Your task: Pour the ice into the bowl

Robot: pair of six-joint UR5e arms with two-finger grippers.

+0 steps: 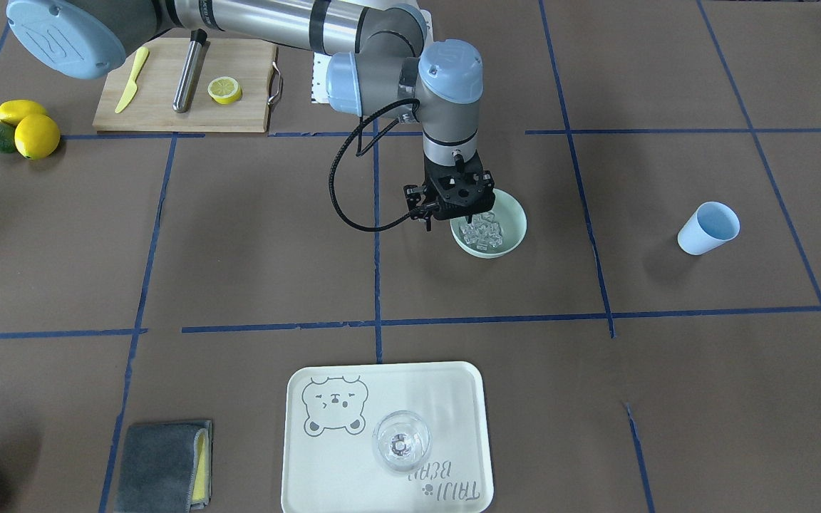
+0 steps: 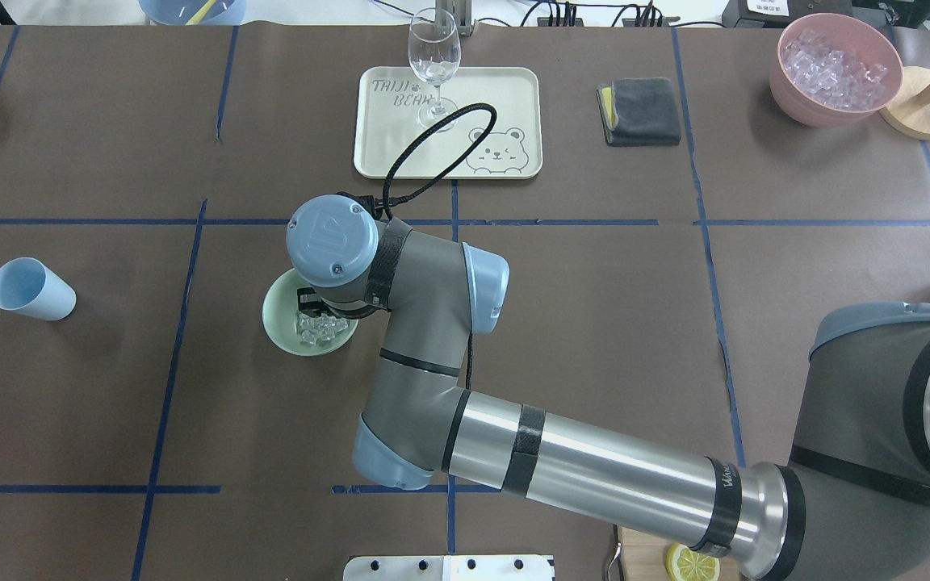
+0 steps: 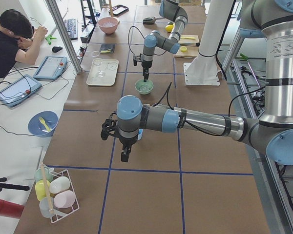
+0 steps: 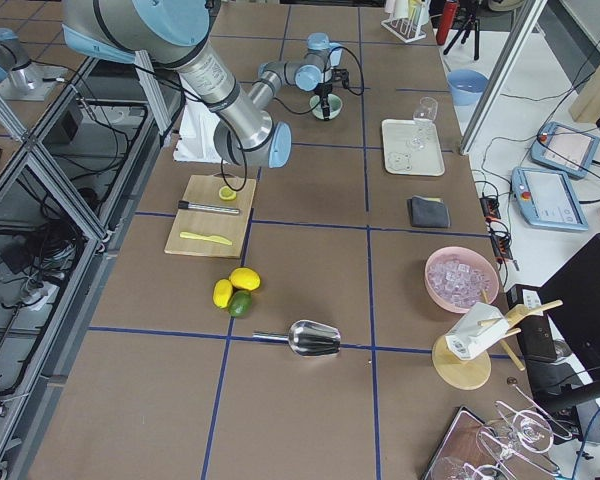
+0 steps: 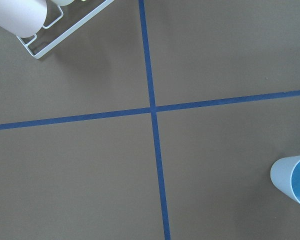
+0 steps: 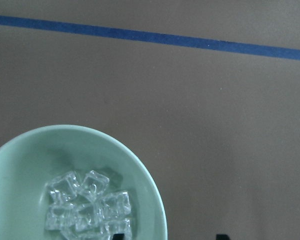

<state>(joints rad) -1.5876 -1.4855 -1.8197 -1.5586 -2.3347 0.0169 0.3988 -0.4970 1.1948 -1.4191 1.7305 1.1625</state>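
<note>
The pale mint-green bowl stands near the table's middle with the ice, a small heap of clear cubes, inside it. My right gripper hangs open just over the bowl, its two fingertips set wide apart on either side of the rim and holding nothing. A light blue cup stands empty and upright, well away from the bowl. My left gripper hovers over bare table near that cup. I cannot tell whether it is open or shut.
A pale tray with a clear glass sits on the operators' side, a grey cloth beside it. A cutting board with knife and lemon half, whole lemons, a pink container and a metal scoop lie further off.
</note>
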